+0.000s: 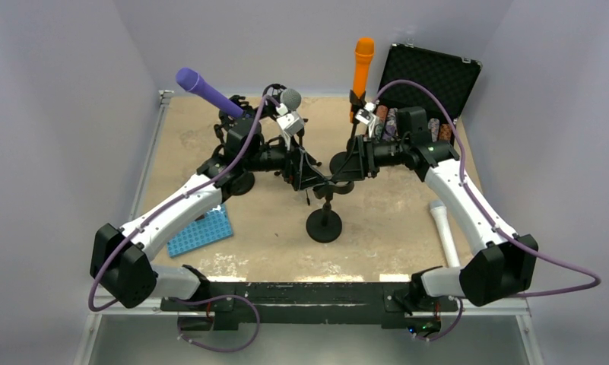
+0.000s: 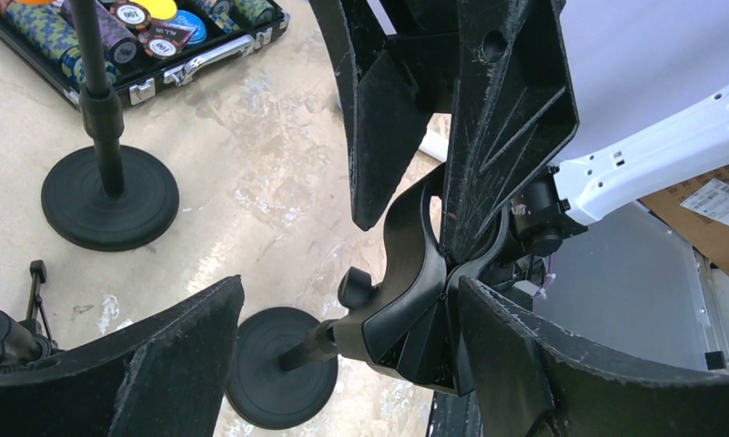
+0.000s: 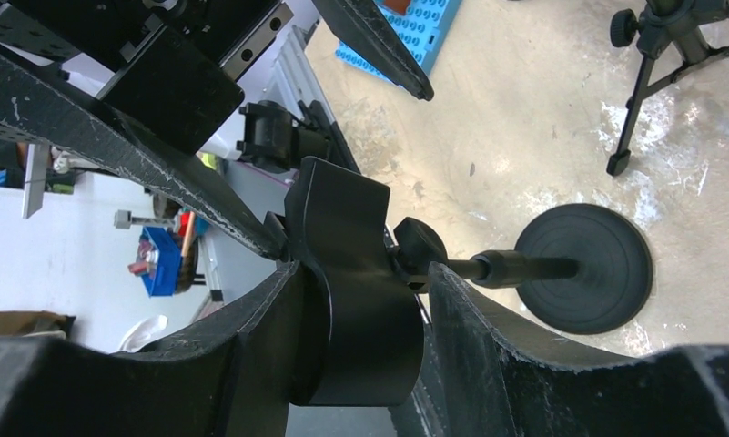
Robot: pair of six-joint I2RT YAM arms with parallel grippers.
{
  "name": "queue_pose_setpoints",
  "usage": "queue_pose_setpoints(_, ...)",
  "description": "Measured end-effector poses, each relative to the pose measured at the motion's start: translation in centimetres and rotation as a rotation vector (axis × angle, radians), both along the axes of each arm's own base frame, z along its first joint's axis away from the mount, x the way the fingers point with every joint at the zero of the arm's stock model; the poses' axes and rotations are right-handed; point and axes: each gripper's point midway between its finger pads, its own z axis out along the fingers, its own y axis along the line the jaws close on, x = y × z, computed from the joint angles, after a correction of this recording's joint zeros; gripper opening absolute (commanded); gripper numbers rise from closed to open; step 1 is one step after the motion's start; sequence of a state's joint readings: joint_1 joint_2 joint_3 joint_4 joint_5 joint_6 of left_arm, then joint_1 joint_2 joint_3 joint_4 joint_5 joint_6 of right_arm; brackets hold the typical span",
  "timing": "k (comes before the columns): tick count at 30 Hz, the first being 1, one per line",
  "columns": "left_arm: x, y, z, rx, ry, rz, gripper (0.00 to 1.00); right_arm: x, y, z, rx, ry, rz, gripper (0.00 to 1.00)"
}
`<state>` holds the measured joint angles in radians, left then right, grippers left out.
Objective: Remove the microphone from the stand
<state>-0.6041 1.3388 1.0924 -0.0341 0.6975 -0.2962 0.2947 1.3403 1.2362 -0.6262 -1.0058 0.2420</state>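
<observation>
A short black stand with a round base (image 1: 324, 226) is at the table's middle, and its black clip (image 2: 415, 300) holds no microphone. My right gripper (image 3: 362, 273) is shut on that clip (image 3: 351, 319), one finger on each side. My left gripper (image 2: 351, 291) is open around the same clip from the other side; its right finger is next to the clip and its left finger is well apart. A white microphone (image 1: 445, 232) lies on the table beside my right arm. In the top view both grippers, left (image 1: 305, 173) and right (image 1: 345, 171), meet above the stand.
A purple microphone (image 1: 206, 90) on a stand is at the back left. A grey one (image 1: 290, 97) is on a tripod. An orange one (image 1: 362, 65) stands upright at the back. An open black case (image 1: 430, 76) of chips is at the back right, and a blue rack (image 1: 201, 232) lies front left.
</observation>
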Motion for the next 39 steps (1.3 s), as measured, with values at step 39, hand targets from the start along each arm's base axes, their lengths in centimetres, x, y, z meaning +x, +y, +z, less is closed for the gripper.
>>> queue_pose_setpoints(39, -0.5, 0.6, 4.5, 0.074, -0.163, -0.089, 0.96, 3.3, -1.4, 6.5, -0.136, -0.459, 0.029, 0.90)
